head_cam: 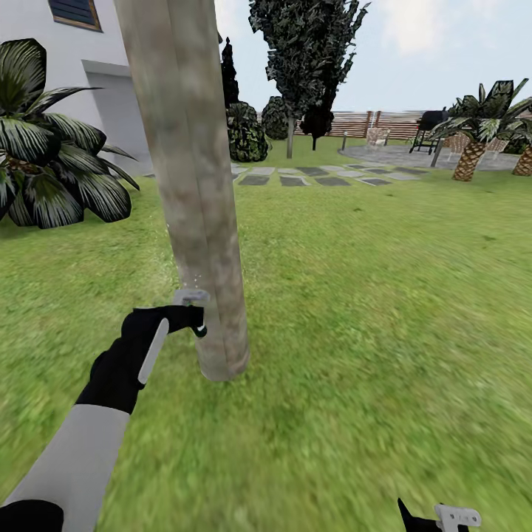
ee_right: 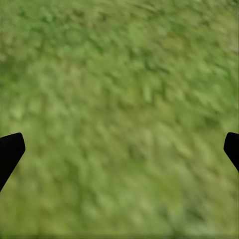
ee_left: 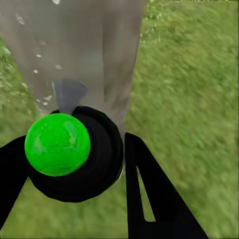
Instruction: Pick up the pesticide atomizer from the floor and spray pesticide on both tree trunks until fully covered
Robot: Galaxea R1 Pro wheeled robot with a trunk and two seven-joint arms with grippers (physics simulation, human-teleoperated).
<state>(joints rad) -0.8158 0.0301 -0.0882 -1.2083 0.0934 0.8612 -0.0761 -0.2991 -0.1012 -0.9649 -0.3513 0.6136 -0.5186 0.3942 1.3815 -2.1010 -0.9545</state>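
A: Where's the atomizer [ee_left: 67, 149] seen?

B: Held in the left gripper [ee_left: 74, 164]. In the left wrist view a black round body with a bright green ball on top is pinched between the two black fingers [ee_left: 149, 194], jaws closed part-way round it. A grey nozzle is aimed at the bark just beyond.

A: And from the head cam?

B: The left gripper [head_cam: 185, 319] is seen right beside the tree trunk [head_cam: 193, 185], low down near its base; a grey nozzle piece sits at its top, touching or nearly touching the bark. Exact contact can't be told.

A: Any pesticide [ee_left: 42, 74] visible?

B: Yes. Small white specks are scattered on the grey-brown bark in the left wrist view, and a faint sprinkle is seen above the nozzle in the head view [head_cam: 193, 279].

A: Right gripper [ee_right: 119, 144]?

B: Held wide open, nothing between the fingertips; only blurred grass floor [ee_right: 124, 99] is faced. In the head view its tip [head_cam: 436, 517] is caught at the bottom edge, well apart from the trunk.

A: Surroundings?

B: Lawn [head_cam: 369, 295] all round, grey stepping stones [head_cam: 318, 176] further off, a second tree [head_cam: 307, 52] behind them w/ dark jagged foliage, a brown slat fence [head_cam: 384, 122], a white house wall [head_cam: 111, 81], a big-leafed plant [head_cam: 44, 148] at left, palms [head_cam: 480, 125] and a black grill [head_cam: 431, 125] at right.
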